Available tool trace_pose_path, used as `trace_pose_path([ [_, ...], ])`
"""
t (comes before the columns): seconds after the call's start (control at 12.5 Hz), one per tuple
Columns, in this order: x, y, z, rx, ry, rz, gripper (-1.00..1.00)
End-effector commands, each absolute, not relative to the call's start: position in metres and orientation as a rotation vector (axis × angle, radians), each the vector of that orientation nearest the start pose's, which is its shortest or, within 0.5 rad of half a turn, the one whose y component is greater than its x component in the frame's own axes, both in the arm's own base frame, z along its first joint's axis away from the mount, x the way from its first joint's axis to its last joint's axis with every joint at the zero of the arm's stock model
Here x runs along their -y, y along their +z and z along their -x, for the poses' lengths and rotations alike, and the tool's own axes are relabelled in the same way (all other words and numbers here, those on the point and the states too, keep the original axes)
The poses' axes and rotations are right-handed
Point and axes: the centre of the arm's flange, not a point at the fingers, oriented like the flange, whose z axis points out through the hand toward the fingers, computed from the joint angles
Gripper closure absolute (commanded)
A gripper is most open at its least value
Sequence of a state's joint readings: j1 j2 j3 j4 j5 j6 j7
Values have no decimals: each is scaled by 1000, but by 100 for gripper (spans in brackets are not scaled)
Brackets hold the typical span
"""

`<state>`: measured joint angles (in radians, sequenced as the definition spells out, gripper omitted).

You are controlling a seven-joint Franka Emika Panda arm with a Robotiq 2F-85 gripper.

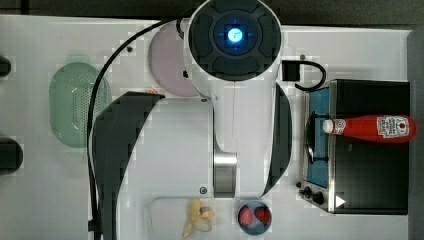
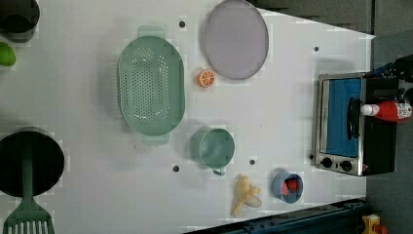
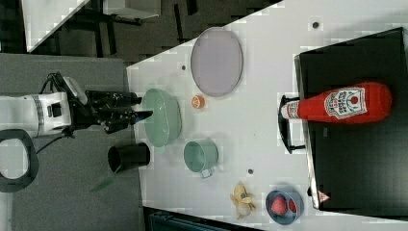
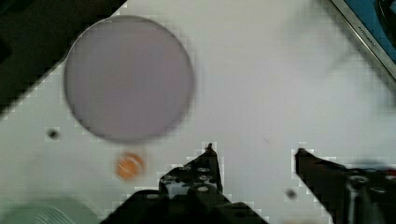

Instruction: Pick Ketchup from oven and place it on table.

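Slim red plastic Ketchup (image 1: 372, 128) bottle lying on the boxy black oven's (image 1: 372, 170) flat top; end effector (image 4: 254, 151), fingers apart and empty, above the smooth white table (image 4: 261, 74), apparently near a round purple plate (image 4: 128, 77).

In the right view a grey flat floor (image 3: 62, 192) fills the lower left of the frame, and a second white tabletop (image 3: 48, 17) shows in the upper left corner.
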<state>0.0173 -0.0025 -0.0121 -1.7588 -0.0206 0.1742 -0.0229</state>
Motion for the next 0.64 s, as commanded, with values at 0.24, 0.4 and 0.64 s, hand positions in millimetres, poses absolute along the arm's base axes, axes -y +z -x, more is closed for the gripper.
trace_pose_path([
  [0.24,36,643,-435,-1309,41,2844,-100],
  [0.4,49,641,-436,-1341,45,2823,-100],
  [0.64,99,628,-445,-1463,33,2734,-100],
])
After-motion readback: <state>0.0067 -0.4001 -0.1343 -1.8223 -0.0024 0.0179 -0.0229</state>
